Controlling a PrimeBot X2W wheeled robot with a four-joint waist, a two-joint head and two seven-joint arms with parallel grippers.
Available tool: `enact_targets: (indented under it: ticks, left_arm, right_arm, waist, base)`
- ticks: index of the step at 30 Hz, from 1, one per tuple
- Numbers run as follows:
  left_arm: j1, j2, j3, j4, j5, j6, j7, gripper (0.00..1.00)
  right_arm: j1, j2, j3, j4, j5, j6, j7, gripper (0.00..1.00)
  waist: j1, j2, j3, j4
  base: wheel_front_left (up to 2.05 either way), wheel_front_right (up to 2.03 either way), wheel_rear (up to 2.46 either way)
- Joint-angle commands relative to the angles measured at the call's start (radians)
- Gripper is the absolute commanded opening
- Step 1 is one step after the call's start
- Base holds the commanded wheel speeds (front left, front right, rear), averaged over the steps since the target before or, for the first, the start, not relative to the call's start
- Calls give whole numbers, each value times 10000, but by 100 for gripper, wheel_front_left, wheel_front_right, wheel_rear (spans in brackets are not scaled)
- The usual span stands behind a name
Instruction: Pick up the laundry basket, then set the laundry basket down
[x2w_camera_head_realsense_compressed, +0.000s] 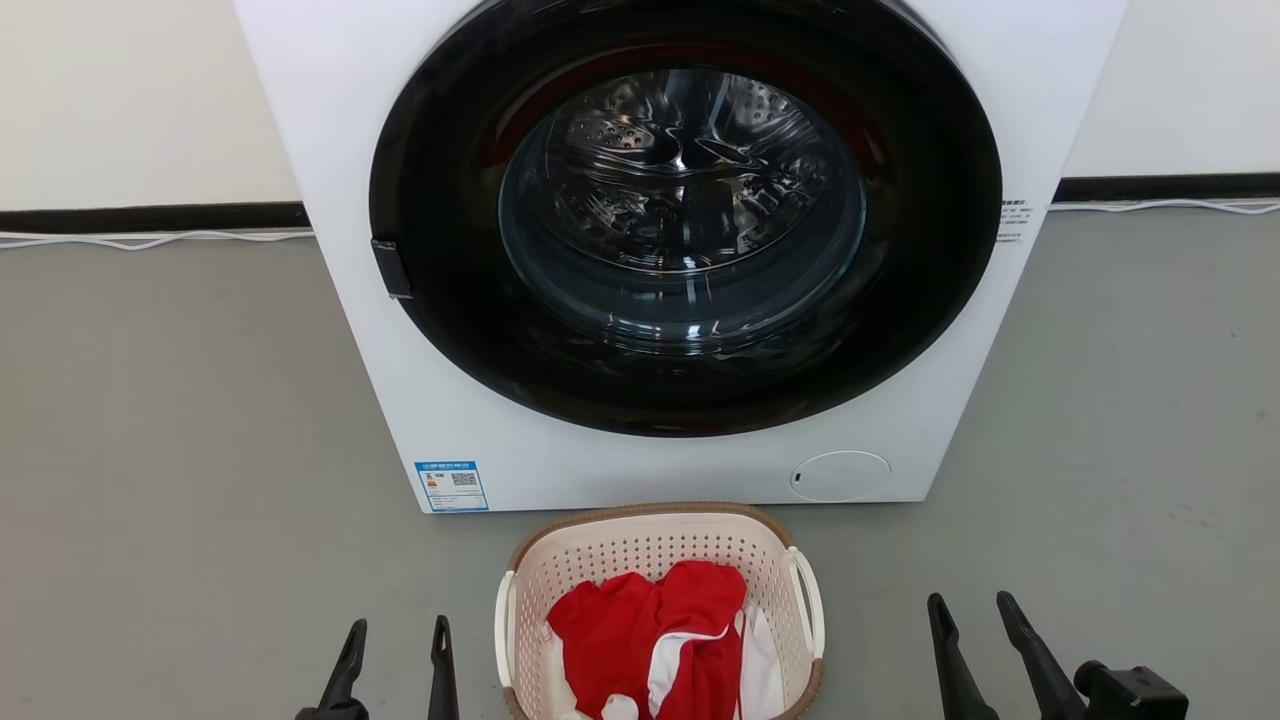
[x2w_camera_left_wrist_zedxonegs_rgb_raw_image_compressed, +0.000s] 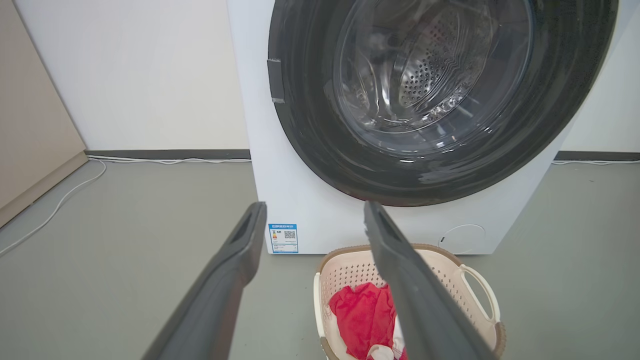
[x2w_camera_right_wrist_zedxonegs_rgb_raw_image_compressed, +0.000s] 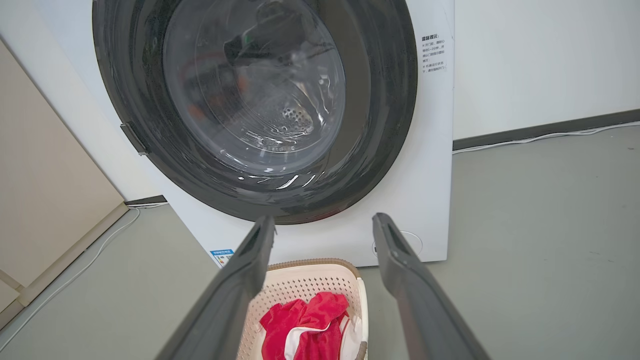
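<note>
Head view: laundry basket (x2w_camera_head_realsense_compressed: 640, 545) holds red-and-white clothing (x2w_camera_head_realsense_compressed: 660, 640).

Laundry basket (x2w_camera_head_realsense_compressed: 655, 548) sits before washing machine (x2w_camera_head_realsense_compressed: 660, 465), clothes (x2w_camera_head_realsense_compressed: 650, 630) inside.

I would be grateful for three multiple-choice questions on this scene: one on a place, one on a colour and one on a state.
1. Relative to the washing machine, where is the laundry basket? A on top; B on the floor in front; C inside the drum.
2. What colour is most of the garment in the basket? A blue; B red; C green.
3. How is the left gripper? A open, empty; B shut on a handle; C shut on cloth.
Answers: 1 B, it sits on the grey floor. 2 B, red with white parts. 3 A, its fingers stand apart.
</note>
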Motion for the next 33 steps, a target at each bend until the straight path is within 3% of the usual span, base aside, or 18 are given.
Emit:
enact_targets:
  ticks: [1, 2, 3, 11, 15, 33]
  left_arm:
    - [-544, -16, 345, -307, -3, 87, -63, 100]
    - [-549, -19, 361, -303, -8, 92, -63, 0]
    - [11, -13, 12, 63, 0, -6, 2, 0]
    - [-39, -18, 73, 319, -871, -147, 149, 0]
    - [-147, 5, 129, 378, -1374, -242, 244, 0]
    - [-604, 69, 384, 626, -3476, -669, 652, 0]
  right_arm:
    - [-278, -29, 227, -161, 27, 62, -111, 100]
    - [-282, -29, 227, -151, 24, 62, -111, 0]
    - [6, 0, 12, 67, 0, -8, 6, 0]
    - [-40, -20, -17, 241, 788, -7, 189, 0]
    - [-114, -36, -47, 235, 1240, -5, 292, 0]
    - [-422, -83, -192, 164, 3139, 5, 740, 0]
  waist:
    - [1, -1, 3, -6]
    - [1, -1, 5, -9]
    - [1, -1, 6, -6]
    - [22, -1, 1, -31]
    - [2, -1, 27, -45]
    - [1, -1, 71, -104]
  base:
    - [0, 0, 0]
    - [0, 0, 0]
    - [0, 0, 0]
    - [0, 0, 0]
    - [0, 0, 0]
    - [0, 0, 0]
